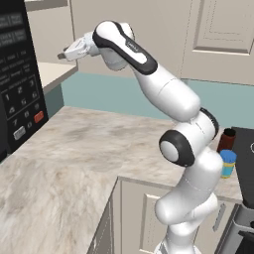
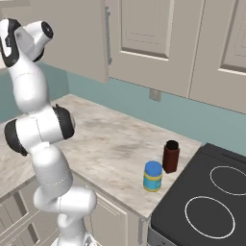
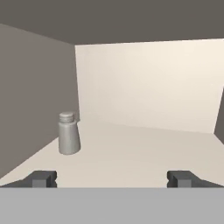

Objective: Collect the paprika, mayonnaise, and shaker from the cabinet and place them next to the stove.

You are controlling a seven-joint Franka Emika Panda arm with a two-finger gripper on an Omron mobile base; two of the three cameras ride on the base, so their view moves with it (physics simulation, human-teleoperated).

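L base cam: behind arm, looks fwd/down over counter (image 1: 74,149). R base cam: same counter from the other side, stove (image 2: 206,202) near — both share paprika (image 2: 170,156), mayonnaise (image 2: 153,176). Hand cam: close, facing into cabinet (image 3: 144,83) — shaker (image 3: 68,133) ahead.

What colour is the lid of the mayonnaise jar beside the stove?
Blue, over a yellow-and-blue banded body; the mayonnaise jar shows best in the right base view.

Glossy white arm (image 1: 168,94), black joints
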